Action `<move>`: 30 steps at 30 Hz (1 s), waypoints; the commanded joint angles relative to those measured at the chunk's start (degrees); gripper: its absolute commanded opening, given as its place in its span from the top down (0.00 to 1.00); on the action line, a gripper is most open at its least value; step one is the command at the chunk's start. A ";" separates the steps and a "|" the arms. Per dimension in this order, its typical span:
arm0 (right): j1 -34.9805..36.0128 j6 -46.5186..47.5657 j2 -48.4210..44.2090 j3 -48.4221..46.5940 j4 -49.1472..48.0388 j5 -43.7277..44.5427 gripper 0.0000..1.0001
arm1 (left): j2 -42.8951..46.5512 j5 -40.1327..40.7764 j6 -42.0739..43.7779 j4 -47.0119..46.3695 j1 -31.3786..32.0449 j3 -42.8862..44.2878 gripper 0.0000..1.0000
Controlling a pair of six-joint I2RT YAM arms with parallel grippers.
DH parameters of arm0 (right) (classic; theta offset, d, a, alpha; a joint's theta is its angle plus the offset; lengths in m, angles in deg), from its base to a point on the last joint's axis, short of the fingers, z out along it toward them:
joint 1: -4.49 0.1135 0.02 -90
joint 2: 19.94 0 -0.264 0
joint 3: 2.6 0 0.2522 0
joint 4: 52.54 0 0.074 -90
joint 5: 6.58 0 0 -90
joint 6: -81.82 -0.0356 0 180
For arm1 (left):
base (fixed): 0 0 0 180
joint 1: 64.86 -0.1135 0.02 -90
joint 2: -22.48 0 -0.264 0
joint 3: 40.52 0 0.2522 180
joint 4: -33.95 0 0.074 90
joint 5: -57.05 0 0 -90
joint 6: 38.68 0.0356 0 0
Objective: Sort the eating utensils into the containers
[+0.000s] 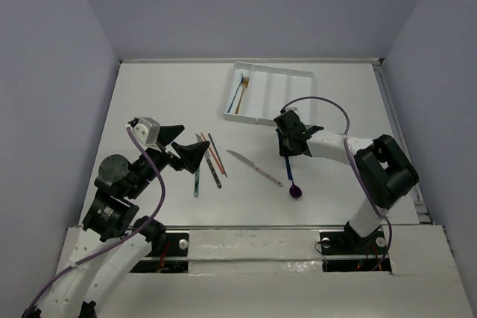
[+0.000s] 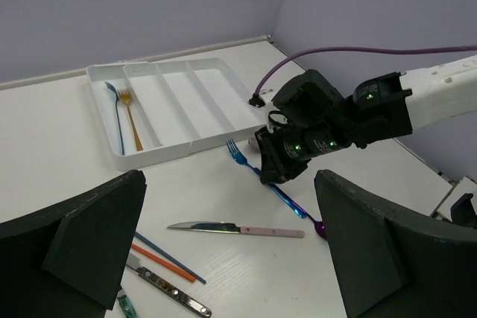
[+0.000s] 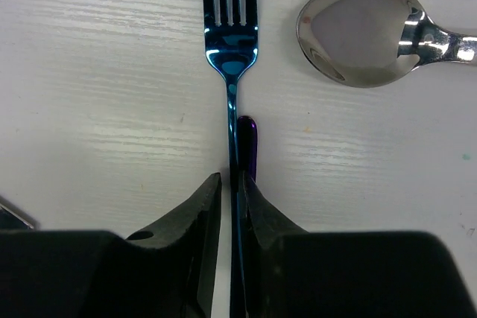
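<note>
One glossy blue fork [image 3: 232,35], four tines, thin handle pinched in right pincer [image 3: 233,181]; left pincer [image 2: 229,199] wide apart.

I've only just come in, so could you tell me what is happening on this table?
Cutlery is being sorted into a white tray. The jaws of the right arm are shut on the handle of a blue fork near the tray, with a purple spoon alongside. The jaws of the left arm hang open and empty by the chopsticks. A gold fork already lies in the tray's end compartment.
</note>
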 commanded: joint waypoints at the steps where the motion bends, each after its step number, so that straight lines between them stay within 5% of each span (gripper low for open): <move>1: 1.92 -0.49 2.21 -1.66 1.61 1.82 0.82 | -0.06 -1.05 0.10 -3.24 -0.24 0.27 0.01; 16: 5.52 -1.63 3.98 -8.17 11.72 15.97 0.88 | 0.21 -1.23 0.10 -3.24 -0.24 0.28 0.01; 30: 8.52 -2.25 4.07 -8.61 8.93 11.43 0.94 | 0.82 -1.14 0.02 -3.07 -0.24 0.28 0.01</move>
